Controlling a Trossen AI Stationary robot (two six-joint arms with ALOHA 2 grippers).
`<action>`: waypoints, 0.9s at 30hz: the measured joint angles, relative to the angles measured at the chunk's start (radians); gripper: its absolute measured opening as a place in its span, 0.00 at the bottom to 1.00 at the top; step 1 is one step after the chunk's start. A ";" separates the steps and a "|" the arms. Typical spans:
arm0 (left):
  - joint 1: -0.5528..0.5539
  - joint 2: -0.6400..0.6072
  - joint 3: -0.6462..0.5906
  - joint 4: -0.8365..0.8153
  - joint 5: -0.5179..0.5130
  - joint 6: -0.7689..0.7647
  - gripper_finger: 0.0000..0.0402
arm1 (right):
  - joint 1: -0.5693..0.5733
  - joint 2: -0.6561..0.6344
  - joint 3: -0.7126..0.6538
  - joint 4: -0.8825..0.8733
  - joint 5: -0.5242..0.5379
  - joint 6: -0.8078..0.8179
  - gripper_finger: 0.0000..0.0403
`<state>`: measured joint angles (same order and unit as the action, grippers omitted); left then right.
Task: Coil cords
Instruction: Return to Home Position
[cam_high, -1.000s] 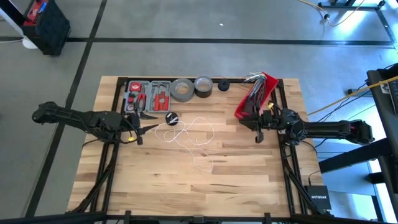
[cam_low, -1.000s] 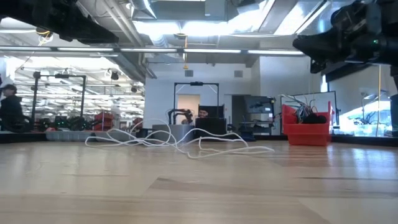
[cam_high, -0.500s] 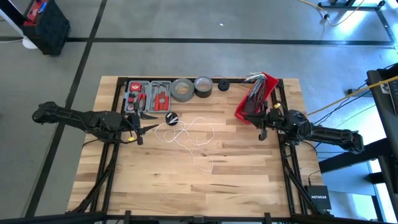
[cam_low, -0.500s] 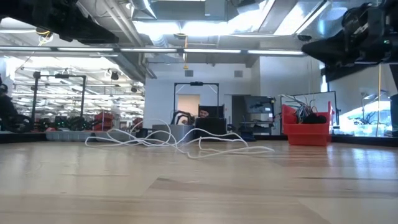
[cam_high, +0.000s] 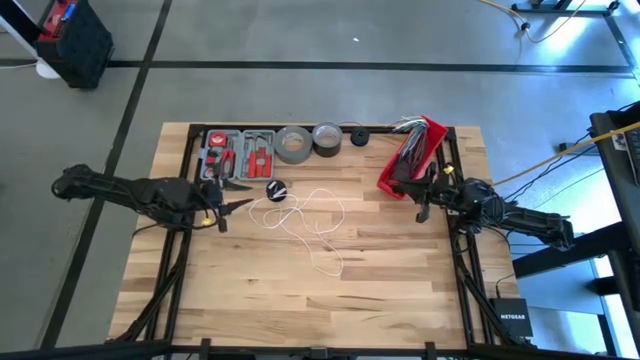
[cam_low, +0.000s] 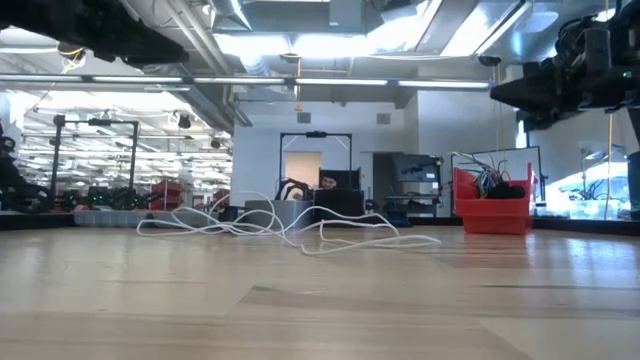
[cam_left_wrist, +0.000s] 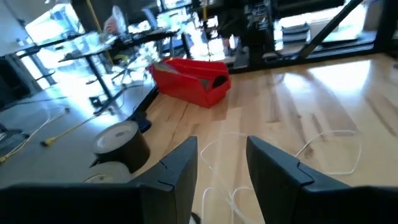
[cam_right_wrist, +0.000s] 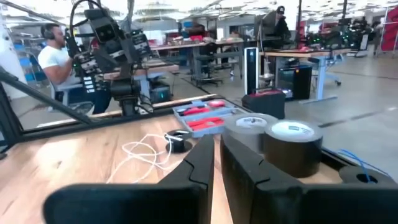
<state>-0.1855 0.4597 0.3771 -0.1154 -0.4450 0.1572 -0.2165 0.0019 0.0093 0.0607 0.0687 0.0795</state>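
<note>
One long white cord (cam_high: 298, 215) lies loose on the table (cam_high: 400, 290), sprawled in slack loops and off its black spool (cam_high: 277, 190). The spool sits between the cord and the tips of the left fingers (cam_left_wrist: 177, 180). From where I stand the cord looks string-thin, very light and quite limp. I'd expect it to sag, slide and tangle rather than hold any shape. A pinch on a single strand would have to be fine and low to the wood. The free end trailing toward the near edge looks the easiest place to take hold. The crossed loops by the spool would likely snag.

On the left, the left fingers hang above the table with a clear gap between them. They hold nothing and touch nothing. The spool lies just ahead of their tips and the nearest loop just past it.

Across the table, the right fingers (cam_right_wrist: 245, 165) are drawn almost together, only a thin slit between them, and empty. They hover just beside the red bin (cam_high: 410, 155) of wires. The cord is well apart from them, off toward the other arm.
</note>
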 joint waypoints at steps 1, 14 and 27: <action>0.002 -0.011 -0.008 0.009 0.015 0.003 0.33 | 0.000 0.000 0.000 -0.004 0.000 0.000 0.08; 0.158 -0.127 -0.223 0.222 0.248 0.001 0.33 | 0.000 0.006 0.000 -0.012 0.002 0.002 0.08; 0.181 -0.347 -0.234 0.012 0.331 -0.057 0.33 | 0.000 0.007 0.003 -0.011 0.002 0.001 0.08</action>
<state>-0.0044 0.1125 0.1434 -0.1035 -0.1139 0.1005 -0.2165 0.0085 0.0128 0.0494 0.0708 0.0809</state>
